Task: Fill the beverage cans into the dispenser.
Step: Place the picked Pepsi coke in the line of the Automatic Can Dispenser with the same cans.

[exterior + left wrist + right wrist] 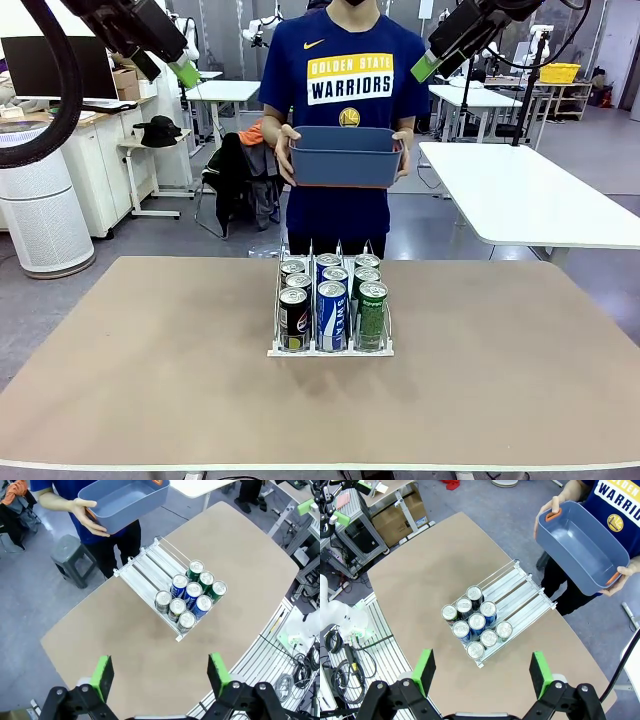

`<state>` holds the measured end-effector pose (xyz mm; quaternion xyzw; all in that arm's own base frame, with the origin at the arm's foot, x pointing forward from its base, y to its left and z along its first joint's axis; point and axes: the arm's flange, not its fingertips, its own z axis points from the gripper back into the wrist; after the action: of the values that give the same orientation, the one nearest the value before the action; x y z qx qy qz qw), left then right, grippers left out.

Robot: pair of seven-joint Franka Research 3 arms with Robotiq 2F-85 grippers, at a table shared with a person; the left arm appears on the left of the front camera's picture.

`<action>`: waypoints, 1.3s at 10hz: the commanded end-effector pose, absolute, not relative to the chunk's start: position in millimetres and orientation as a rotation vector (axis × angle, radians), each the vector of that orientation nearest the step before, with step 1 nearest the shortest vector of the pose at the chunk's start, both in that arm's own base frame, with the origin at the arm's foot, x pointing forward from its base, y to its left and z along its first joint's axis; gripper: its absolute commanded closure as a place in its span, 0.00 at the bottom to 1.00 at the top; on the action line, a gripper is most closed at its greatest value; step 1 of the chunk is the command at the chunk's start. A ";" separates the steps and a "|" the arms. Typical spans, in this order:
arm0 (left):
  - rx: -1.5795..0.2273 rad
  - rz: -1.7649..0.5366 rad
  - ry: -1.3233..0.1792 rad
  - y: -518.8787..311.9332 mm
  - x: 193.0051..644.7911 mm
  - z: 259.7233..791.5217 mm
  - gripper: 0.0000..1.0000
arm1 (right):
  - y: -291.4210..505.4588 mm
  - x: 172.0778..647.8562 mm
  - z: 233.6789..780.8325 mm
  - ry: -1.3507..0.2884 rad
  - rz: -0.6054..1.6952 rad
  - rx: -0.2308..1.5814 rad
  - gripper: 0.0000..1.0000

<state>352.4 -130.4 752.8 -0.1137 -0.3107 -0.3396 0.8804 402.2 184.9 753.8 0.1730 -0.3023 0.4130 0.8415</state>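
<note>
Both claws hang high above the tan desk (150, 380), well clear of everything. The left claw (160, 672) and the right claw (482, 672) each stand wide with nothing between the green pads. Below and ahead of both sits the low white rack with thin clear dividers (330, 345), its long axis running away from the robot toward the person. Nine slim metal cans (472, 622) stand upright at its near end, three per lane: black (293, 315) on the left claw's side, blue (331, 312) in the middle, green (372, 312) on the right claw's side. Neither arm looks clearly nearer. Farther off, the lanes lie bare. Beyond the desk, a person holds a blue-grey rectangular plastic tub (345, 158) in both hands; it looks empty, so the filling appears done. The rear cans' labels are hidden.
</note>
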 end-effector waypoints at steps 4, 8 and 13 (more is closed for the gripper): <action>-0.184 -0.737 -0.710 -125.5 345.4 755.8 0.00 | 185.6 402.2 754.0 -0.640 0.871 0.379 0.00; -0.178 -0.734 -0.742 -130.3 340.5 762.5 0.00 | 185.6 402.2 754.0 -0.640 0.871 0.379 0.00; -0.198 -0.726 -0.720 -132.1 341.6 768.1 0.00 | 185.6 402.2 754.0 -0.640 0.871 0.379 0.00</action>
<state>342.5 -132.2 768.6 -0.0944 -0.3471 -0.3455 0.8667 402.2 184.9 753.8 0.1730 -0.3023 0.4130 0.8415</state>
